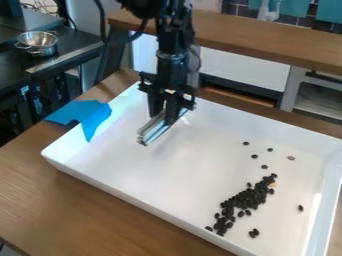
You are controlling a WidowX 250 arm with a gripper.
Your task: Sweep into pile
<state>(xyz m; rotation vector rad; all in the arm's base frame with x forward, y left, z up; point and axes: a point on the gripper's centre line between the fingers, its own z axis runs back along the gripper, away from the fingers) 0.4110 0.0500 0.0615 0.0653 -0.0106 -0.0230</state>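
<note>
So, beans (247, 199) in wht tray (120, 186), wood tbl (40, 190), bowl (41, 49) behind

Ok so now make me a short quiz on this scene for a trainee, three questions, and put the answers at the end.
1. True or false: in the white tray, some dark beans lie apart from the main pile.

2. Fill in the blank: the silvery strip is held in the ____.

3. Which is nearer the silvery strip?
A) the main pile
B) the blue sheet

Key: 1. True; 2. gripper; 3. B
</note>
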